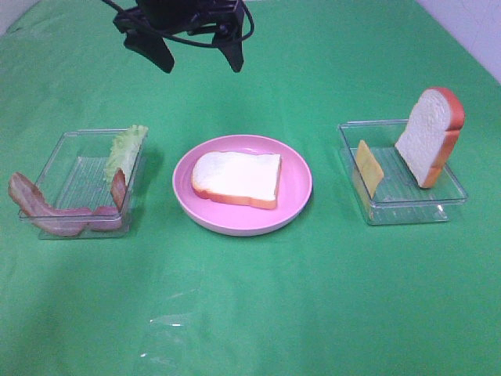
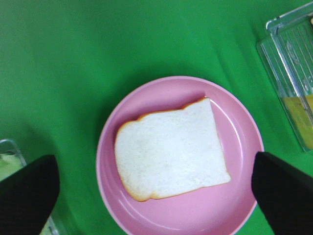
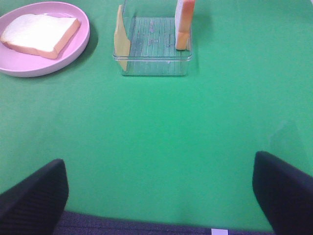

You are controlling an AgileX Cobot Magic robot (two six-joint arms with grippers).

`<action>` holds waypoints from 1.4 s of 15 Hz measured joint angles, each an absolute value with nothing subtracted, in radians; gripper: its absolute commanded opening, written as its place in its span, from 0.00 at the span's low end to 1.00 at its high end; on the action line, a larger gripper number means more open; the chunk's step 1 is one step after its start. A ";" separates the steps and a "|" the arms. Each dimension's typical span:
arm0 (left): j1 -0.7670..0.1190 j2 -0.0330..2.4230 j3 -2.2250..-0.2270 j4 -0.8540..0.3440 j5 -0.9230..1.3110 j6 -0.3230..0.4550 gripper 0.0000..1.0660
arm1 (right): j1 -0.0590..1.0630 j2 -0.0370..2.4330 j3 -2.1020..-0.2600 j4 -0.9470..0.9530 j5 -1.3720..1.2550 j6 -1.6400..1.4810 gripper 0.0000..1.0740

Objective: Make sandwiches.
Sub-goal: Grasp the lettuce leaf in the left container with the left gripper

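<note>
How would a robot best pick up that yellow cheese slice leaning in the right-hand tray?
Probably by its upper edge, coming straight down from above. The cheese slice stands on edge against one wall of the clear tray, and its top pokes above the rim. That leaves both flat faces free to be pinched there.

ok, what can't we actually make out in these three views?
Right claw: absent from the exterior high view; right wrist view shows only fingertips, cut by the frame edge.
Bacon: exterior high view, strips overlap behind the left tray wall; count unclear.
Lettuce: left wrist view, a sliver, cut by the edge beside the left claw.
Upright bread slice: right wrist view, top cut off.
Cheese: left wrist view, cut by the edge.
</note>
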State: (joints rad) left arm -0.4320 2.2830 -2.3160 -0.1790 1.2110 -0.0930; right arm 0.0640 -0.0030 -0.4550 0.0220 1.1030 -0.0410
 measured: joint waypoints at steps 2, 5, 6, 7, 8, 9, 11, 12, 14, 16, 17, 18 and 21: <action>-0.413 2.198 -2.307 -0.121 1.212 -0.105 0.95 | 0.064 -0.003 -0.455 0.022 1.103 -0.041 0.92; -0.353 2.093 -2.194 -0.111 1.212 -0.107 0.95 | 0.064 -0.003 -0.455 0.022 1.103 -0.041 0.92; -0.311 2.050 -2.115 -0.101 1.213 -0.107 0.95 | 0.064 -0.003 -0.455 0.022 1.103 -0.041 0.92; -0.281 2.031 -2.079 -0.097 1.217 -0.108 0.95 | 0.064 -0.003 -0.455 0.022 1.103 -0.041 0.92; -0.250 2.022 -2.048 -0.094 1.218 -0.113 0.95 | 0.064 -0.003 -0.455 0.022 1.103 -0.041 0.92; -0.228 2.022 -2.025 -0.094 1.218 -0.117 0.95 | 0.064 -0.003 -0.455 0.022 1.103 -0.041 0.92; -0.223 2.033 -2.014 -0.104 1.220 -0.119 0.95 | 0.064 -0.003 -0.455 0.022 1.103 -0.041 0.92; -0.223 2.036 -2.014 -0.116 1.220 -0.119 0.95 | 0.064 -0.003 -0.455 0.022 1.103 -0.041 0.92; -0.223 2.092 -2.014 -0.178 1.219 -0.119 0.95 | 0.064 -0.003 -0.455 0.022 1.103 -0.041 0.92; -0.223 2.129 -2.014 -0.191 1.219 -0.119 0.95 | 0.064 -0.003 -0.455 0.022 1.103 -0.041 0.92; -0.223 2.153 -2.014 -0.195 1.219 -0.115 0.94 | 0.064 -0.003 -0.455 0.022 1.103 -0.041 0.92; -0.223 2.179 -2.014 -0.203 1.219 -0.112 0.94 | 0.064 -0.003 -0.455 0.022 1.103 -0.041 0.92; -0.223 2.252 -2.014 -0.231 1.218 -0.102 0.94 | 0.064 -0.003 -0.455 0.022 1.103 -0.041 0.92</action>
State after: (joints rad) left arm -0.2230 2.2520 -2.0140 -0.2310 1.2180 -0.1020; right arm 0.0640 -0.0030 -0.4550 0.0220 1.1030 -0.0410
